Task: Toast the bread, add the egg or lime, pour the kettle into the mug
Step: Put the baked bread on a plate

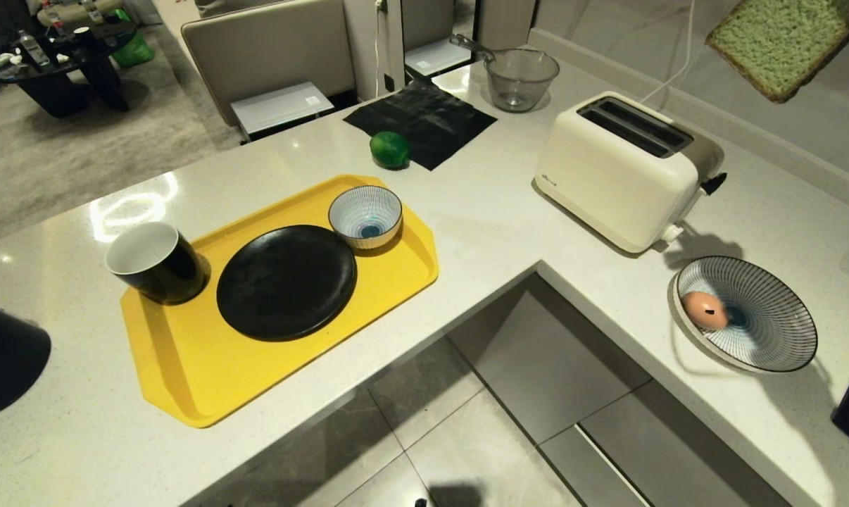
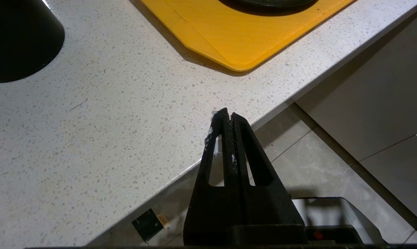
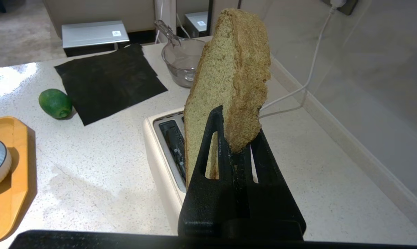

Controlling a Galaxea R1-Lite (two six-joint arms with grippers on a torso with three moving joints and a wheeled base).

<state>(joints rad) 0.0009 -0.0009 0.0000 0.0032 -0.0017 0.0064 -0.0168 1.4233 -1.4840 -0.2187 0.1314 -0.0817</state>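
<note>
I'm holding the bread on edge, my right gripper clamped tight on its lower crust, hanging above the toaster so it's lining up with a slot.

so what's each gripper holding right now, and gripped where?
Right gripper: shut on the bread, pinching its lower edge, above the toaster. Left gripper: shut, empty.

One slice of bread, one egg, one lime, one mug, one kettle. One toaster, one yellow tray, one black plate, two striped bowls, one glass bowl, one black cloth.
</note>
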